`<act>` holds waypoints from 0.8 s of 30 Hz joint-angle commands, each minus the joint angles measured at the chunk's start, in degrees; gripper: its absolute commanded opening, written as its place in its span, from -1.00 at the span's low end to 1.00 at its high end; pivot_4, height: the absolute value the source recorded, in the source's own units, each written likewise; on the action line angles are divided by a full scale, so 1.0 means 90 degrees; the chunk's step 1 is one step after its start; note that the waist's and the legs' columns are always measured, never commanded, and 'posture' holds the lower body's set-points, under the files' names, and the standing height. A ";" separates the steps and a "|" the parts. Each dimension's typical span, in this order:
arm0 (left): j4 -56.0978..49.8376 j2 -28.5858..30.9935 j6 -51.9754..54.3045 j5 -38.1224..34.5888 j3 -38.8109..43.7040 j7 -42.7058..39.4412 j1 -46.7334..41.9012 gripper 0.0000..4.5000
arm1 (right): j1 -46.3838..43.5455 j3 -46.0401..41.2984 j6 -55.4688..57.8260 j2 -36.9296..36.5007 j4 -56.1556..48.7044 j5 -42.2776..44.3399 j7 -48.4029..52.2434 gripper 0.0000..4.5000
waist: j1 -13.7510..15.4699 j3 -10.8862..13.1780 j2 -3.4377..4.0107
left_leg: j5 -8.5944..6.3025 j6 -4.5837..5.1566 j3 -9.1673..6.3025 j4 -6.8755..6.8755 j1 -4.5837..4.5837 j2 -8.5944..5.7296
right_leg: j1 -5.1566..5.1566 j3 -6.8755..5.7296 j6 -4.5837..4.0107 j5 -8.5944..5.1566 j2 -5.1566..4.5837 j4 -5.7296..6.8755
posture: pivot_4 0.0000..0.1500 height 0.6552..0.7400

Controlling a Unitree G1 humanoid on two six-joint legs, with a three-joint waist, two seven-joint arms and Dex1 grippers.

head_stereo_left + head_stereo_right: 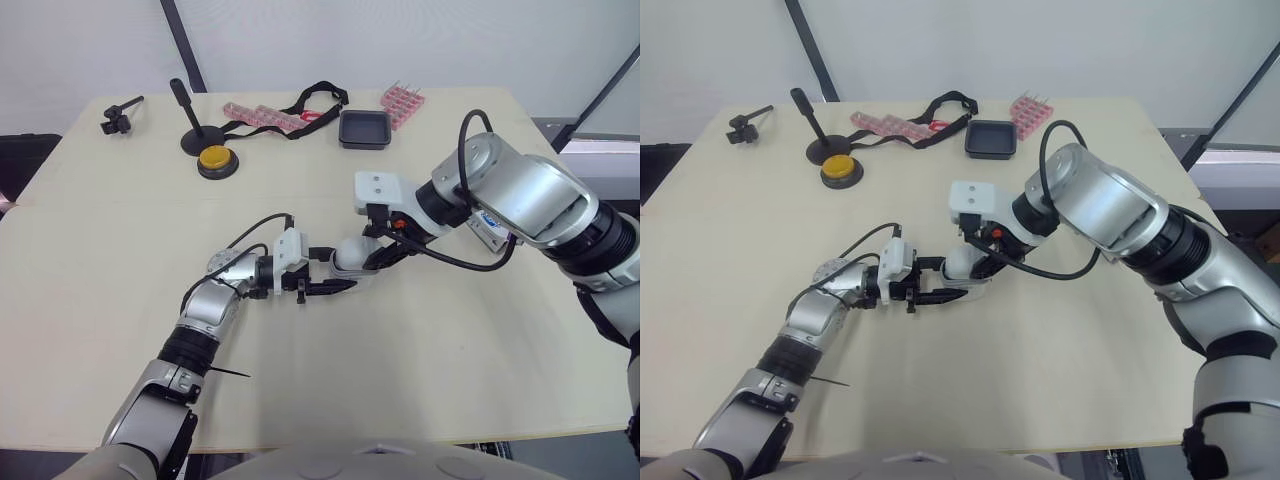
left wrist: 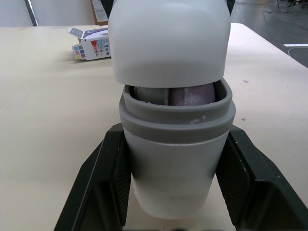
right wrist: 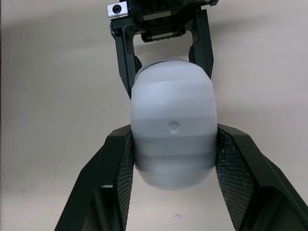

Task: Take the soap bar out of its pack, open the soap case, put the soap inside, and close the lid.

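On the left of the soap case (image 1: 352, 258), the left end effector (image 1: 330, 270) comes in low over the table (image 1: 90, 300). Its two black fingers (image 2: 103, 168) are clamped on the flanks of the base (image 2: 175, 149), the grey lower half of the case. The case lies in the middle of the table, held between both arms.

In the left wrist view the lid (image 2: 168, 38) sits over the mouth of the base but is not pushed home. A gap shows under its edge, and in it the rounded top of the soap (image 2: 190, 94), pale purple, sits down inside the base.

On the right of the case, the right end effector (image 3: 174, 139) meets it from the opposite end. Its ribbed fingers (image 3: 122, 163) are closed on the sides of the lid, with the left arm's fingers facing it across the case.

Beyond the case in that same wrist view, well apart from it, a small printed carton (image 2: 91, 44) lies with a flap up. It is probably the emptied pack.

Well past the case, along the table's far edge, are a yellow button (image 1: 217, 160), a black stand (image 1: 195, 125), a black strap (image 1: 312, 103), a black tray (image 1: 362, 129) and some pink packs (image 1: 402, 100).

By my reading, the unpacking, opening and loading are done. What is left is to press the lid fully down onto the base, then release both grips.
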 commanded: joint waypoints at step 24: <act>-0.0299 0.0054 0.0076 -0.0038 0.0024 0.0026 0.0064 -0.13 | 0.0084 0.0364 -0.0144 0.0048 0.0116 -0.0162 0.0058 -0.13 | -0.0002 -0.0002 -0.0001 | 0.0000 0.0000 0.0000 0.0000 0.0001 0.0000 | 0.0001 -0.0001 0.0000 0.0000 0.0000 0.0000 | 1.00 0.74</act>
